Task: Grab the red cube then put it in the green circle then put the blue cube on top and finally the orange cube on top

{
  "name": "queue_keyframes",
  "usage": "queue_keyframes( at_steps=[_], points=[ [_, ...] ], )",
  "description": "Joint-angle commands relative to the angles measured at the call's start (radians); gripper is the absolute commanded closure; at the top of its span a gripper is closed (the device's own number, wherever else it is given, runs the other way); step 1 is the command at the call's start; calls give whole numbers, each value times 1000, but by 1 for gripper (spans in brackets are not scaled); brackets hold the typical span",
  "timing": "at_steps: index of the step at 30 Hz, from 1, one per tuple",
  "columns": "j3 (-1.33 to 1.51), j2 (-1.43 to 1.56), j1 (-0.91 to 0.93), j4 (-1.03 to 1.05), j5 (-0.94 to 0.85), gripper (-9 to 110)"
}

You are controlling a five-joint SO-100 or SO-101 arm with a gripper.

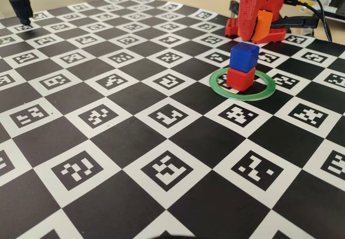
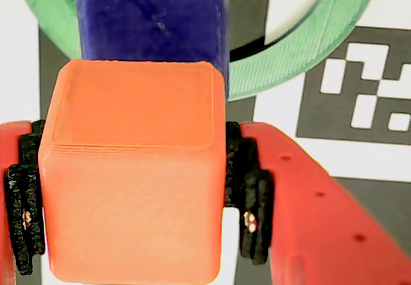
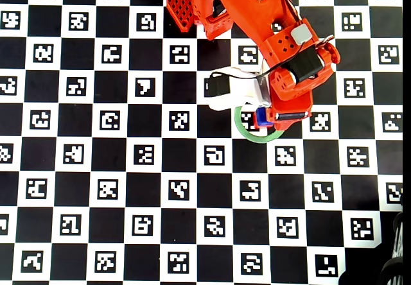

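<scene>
The last step is in hand — the orange cube (image 2: 131, 169) has to go on top of the pile. The red cube (image 1: 240, 78) already sits inside the green circle (image 1: 242, 92), and the blue cube (image 1: 244, 56) sits on top of it, turned a little so its corners do not line up with the red one.

The claw (image 2: 138, 192) pinches the orange cube from both sides, with the black pads (image 2: 247, 195) pressed tight against it. In the fixed view the orange cube hangs up in the air, behind the pile and higher than the blue cube, not touching it.

Next, I think the claw must bring the orange cube right over the blue one, then go down slowly and let go only when it rests flat. The pile is small and a bit twisted — a bump could knock it over.

The arm (image 3: 257, 22) reaches out from the far edge of the checkered surface (image 1: 108, 142) and bends down, so the claw points at the circle from above.
</scene>
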Motion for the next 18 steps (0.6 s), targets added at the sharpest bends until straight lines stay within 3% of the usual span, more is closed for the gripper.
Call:
queue_keyframes(
  at_steps=[1, 18],
  points=[
    [-5, 103, 14, -15, -3, 95],
    [31, 114, 26, -41, -17, 95]
  ],
)
